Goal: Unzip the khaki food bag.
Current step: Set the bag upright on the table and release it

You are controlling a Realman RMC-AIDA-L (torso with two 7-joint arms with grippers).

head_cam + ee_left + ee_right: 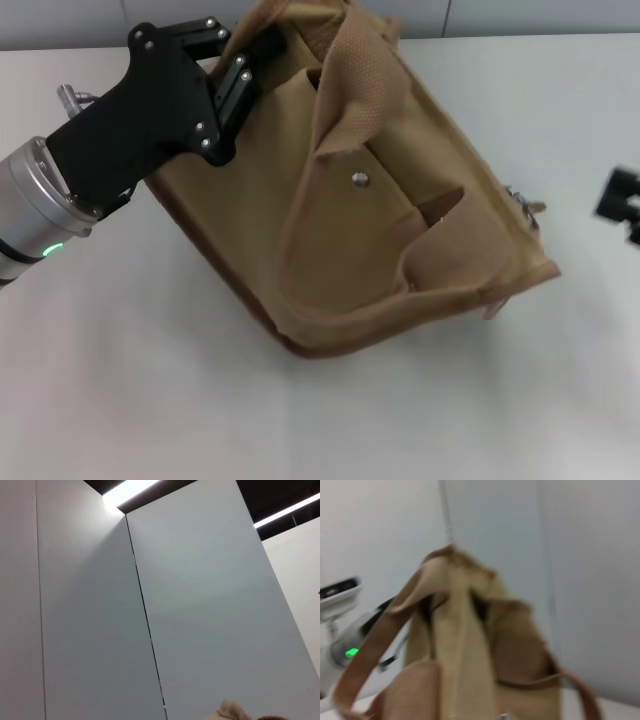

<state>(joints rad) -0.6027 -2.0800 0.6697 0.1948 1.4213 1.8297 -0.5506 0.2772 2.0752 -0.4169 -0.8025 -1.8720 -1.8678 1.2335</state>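
The khaki food bag [380, 210] hangs tilted above the white table, its strap handles [360, 70] flopped over the front and a metal snap [360, 179] on its flap. A small metal zipper pull [524, 203] shows at the bag's right end. My left gripper [255, 55] is at the bag's back left corner, its fingers closed on the top edge. My right gripper [622, 205] is at the far right edge of the head view, apart from the bag and blurred. The right wrist view shows the bag [470, 670] end-on with a handle [375, 650].
The white table [150, 380] lies in front of and left of the bag. A pale panelled wall [150, 605] stands behind. A scrap of the bag [231, 712] shows in the left wrist view. My left arm with its green light [351, 653] shows in the right wrist view.
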